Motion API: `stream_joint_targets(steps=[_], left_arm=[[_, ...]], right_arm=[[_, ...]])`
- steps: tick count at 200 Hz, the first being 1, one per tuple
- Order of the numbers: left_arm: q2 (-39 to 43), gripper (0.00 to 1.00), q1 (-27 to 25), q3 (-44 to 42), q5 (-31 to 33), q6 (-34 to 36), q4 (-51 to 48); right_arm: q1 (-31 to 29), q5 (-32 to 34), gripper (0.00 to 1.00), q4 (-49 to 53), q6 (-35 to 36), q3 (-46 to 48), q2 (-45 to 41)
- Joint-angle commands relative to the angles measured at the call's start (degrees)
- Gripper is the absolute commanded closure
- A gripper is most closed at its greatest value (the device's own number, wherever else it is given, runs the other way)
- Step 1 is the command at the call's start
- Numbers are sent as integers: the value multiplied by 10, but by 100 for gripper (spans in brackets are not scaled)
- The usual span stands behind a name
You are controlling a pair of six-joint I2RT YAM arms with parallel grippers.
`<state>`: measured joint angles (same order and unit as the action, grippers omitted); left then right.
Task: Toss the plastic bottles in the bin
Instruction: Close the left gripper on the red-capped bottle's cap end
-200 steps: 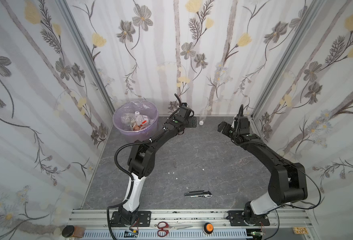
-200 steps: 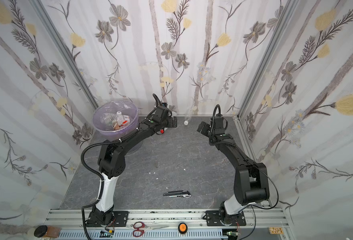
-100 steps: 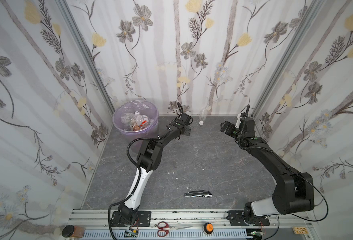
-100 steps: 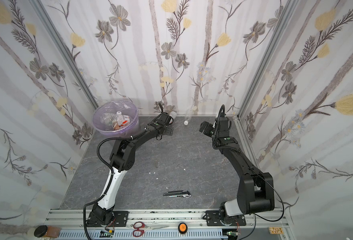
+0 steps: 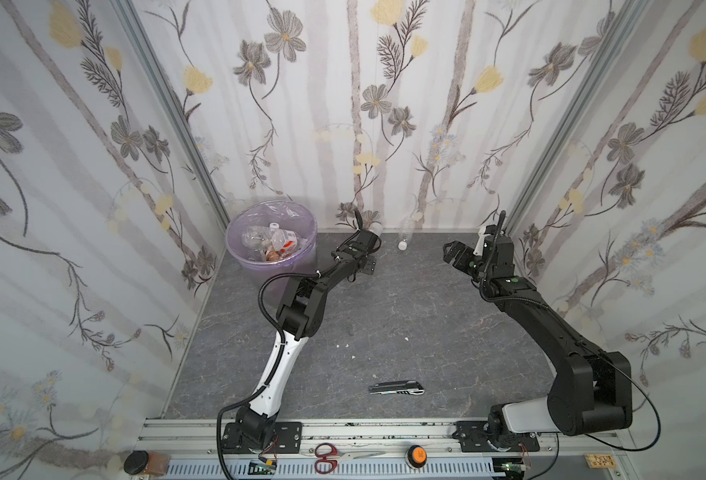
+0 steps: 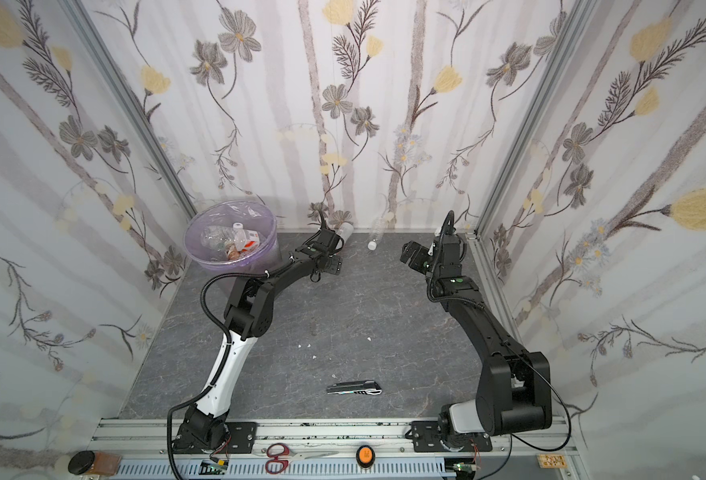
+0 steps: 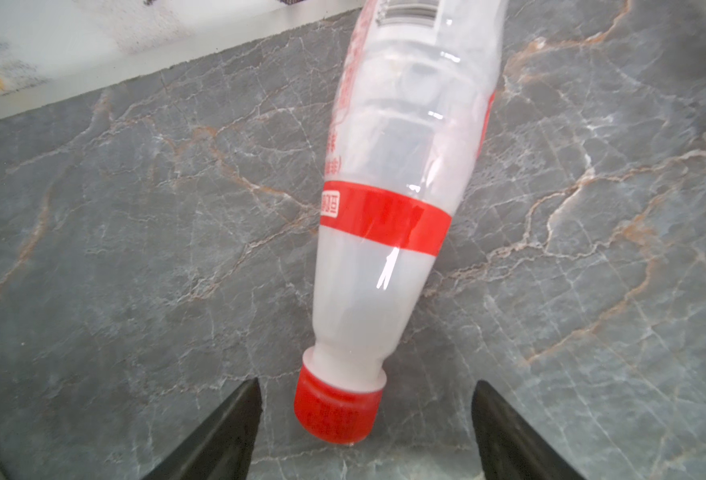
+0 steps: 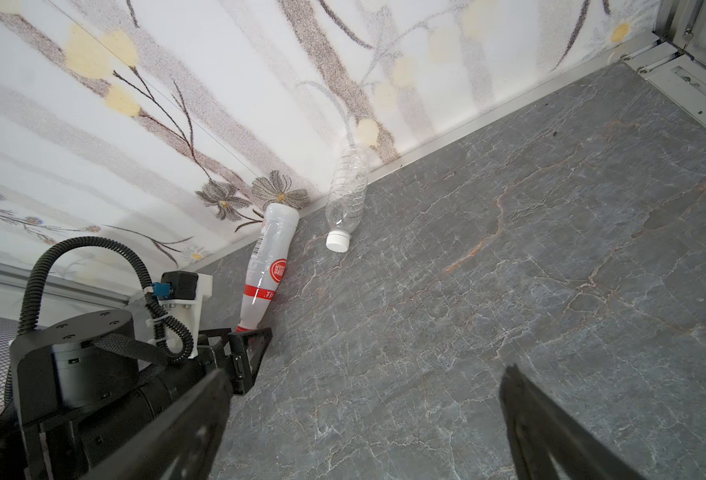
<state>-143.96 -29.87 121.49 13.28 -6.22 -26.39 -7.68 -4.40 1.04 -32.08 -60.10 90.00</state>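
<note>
A plastic bottle [image 7: 393, 208] with a red cap and a red band lies on the floor with its base at the back wall, also seen as the red-capped bottle [image 8: 268, 266]. My left gripper [image 7: 366, 386] is open, its jaws either side of the red cap with a gap on both sides; in a top view the left gripper [image 5: 364, 251] hides the cap. A clear bottle [image 5: 406, 235] with a white cap lies just to the right, shown too as the clear bottle [image 8: 347, 203]. The bin [image 5: 239, 259] stands in the back left corner and holds several bottles. My right gripper [image 8: 366, 372] is open and empty.
A grey folding knife [image 5: 397, 388] lies on the floor near the front. Scissors [image 5: 330, 457] and an orange knob [image 5: 415, 455] sit on the front rail. Flowered walls close in the back and both sides. Small white scraps dot the middle floor.
My left arm has stretched out low towards the back wall and come down at the red-capped bottle. The right gripper has shifted slightly to the right.
</note>
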Motion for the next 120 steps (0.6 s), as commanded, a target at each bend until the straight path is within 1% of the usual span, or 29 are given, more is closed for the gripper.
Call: stream_joint_targets(steps=[1,18,61,72,100,120], left_arm=[[-15,21,2,19,0,6,0],[-24,24,5,28,0,9,0],[-37,39,10,38,-5,12,0],[-40,41,10,40,-9,13,1],[-49,54,11,49,-12,15,1],[-48,61,11,47,-13,16,1]], right_arm=[[1,-2,0,-30,-5,2,-4],[1,-1,0,-29,-5,3,-7],[4,-1,0,-30,-7,5,-7],[4,-2,0,-30,-8,5,-6],[4,-6,0,-33,-13,7,-4],[4,-10,0,-36,-16,8,-3]])
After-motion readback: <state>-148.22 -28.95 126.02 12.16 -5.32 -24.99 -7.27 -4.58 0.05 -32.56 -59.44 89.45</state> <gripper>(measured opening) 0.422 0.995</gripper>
